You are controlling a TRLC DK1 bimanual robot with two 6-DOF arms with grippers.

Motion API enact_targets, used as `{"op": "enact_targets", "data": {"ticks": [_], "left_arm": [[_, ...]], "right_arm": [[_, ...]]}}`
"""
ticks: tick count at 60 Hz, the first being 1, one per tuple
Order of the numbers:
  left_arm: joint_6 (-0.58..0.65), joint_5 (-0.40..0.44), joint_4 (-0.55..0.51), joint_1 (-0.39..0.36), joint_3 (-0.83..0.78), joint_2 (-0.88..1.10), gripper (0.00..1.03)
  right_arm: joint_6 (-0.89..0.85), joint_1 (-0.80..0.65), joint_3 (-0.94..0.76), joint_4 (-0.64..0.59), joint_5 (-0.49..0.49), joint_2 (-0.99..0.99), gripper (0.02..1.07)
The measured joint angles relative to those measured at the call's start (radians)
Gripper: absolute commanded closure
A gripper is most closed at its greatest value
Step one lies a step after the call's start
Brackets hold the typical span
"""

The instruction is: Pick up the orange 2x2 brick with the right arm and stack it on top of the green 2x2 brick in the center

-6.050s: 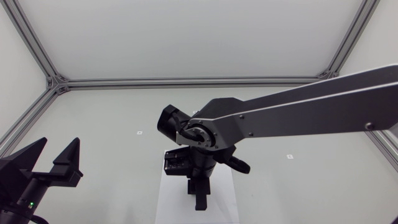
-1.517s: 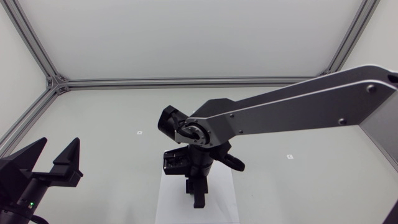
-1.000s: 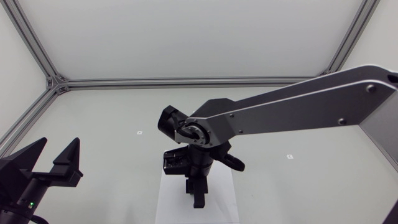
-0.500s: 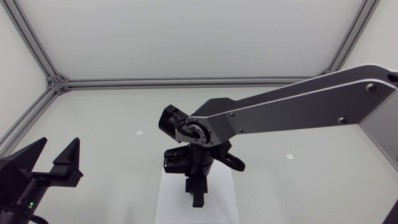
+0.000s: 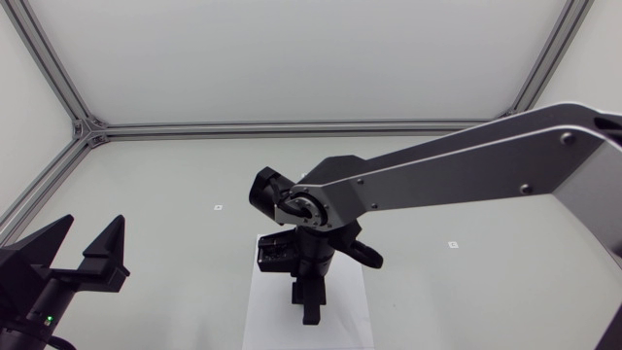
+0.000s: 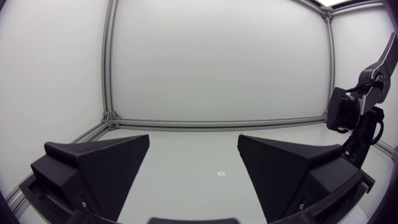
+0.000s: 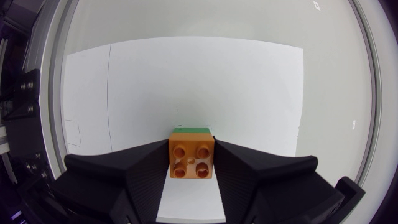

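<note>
Sheet [image 7: 205, 81] below; right gripper [image 7: 191, 148] clasps orange brick [image 7: 191, 162]

Head cam: fixed above, we look down on the table [image 5: 175, 185] & both arms from fairly far off. Left wrist cam: low, we look level across the table to the back frame. Our right arm [image 6: 357, 109] shows here & in head view. Right wrist cam: we face straight down past the right gripper [image 7: 191, 158], v. close over the white sheet [image 7: 186, 81], shared w/ head view.
</note>
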Motion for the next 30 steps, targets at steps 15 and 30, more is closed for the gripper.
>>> {"op": "enact_targets", "data": {"ticks": [15, 30], "left_arm": [[0.0, 0.0, 0.0, 0.0, 0.0, 0.0, 0.04], [0.0, 0.0, 0.0, 0.0, 0.0, 0.0, 0.04]], "right_arm": [[0.0, -0.003, 0.0, 0.0, 0.003, 0.009, 0.46], [0.003, -0.003, 0.0, 0.001, 0.003, 0.01, 0.26]]}}
